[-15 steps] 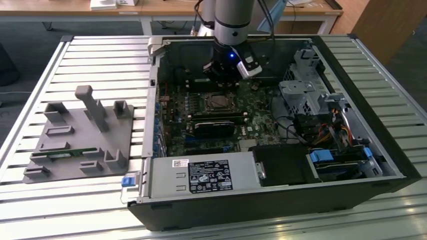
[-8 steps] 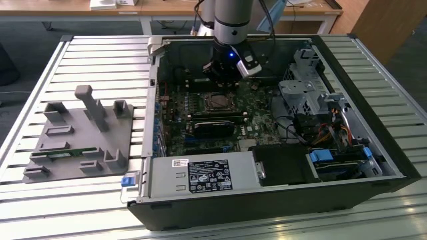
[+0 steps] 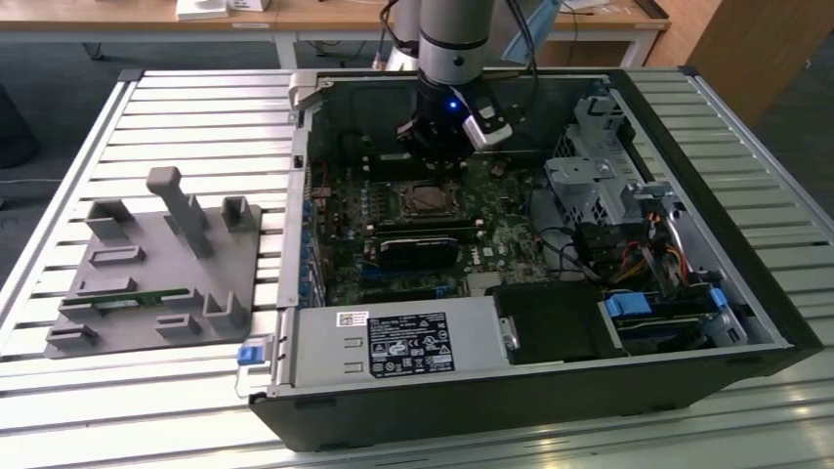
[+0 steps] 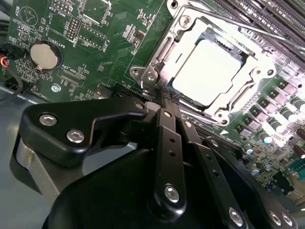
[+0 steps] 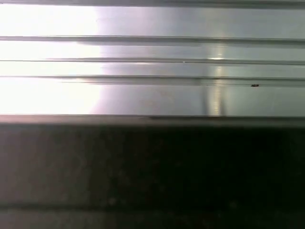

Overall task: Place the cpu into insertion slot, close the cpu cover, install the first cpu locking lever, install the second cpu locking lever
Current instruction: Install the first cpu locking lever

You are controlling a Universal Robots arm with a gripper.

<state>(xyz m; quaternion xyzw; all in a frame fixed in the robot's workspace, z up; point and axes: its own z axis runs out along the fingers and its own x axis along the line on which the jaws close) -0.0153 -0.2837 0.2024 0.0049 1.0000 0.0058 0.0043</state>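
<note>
In the exterior view, an open computer case lies on a ribbed metal table, with wooden desks behind it. A grey fixture plate with upright pegs sits on the table at the exterior view's left, well apart from the case. The arm comes down from above into the far part of the case, and its gripper hangs just above the green motherboard. The insertion slot lies just in front of the gripper, with a long black card nearer the camera.

In the second wrist view, the gripper has its black fingers pressed together at the tips, apparently pinching nothing, though the very tips are partly hidden. Just beyond the tips the cpu sits in the slot, its pale metal top bright with glare. The cpu cover lies down around it as a silver frame. A round coin battery sits well to one side on the board.

In the first wrist view, bright ribbed metal bands run across above a dark surface.
</note>
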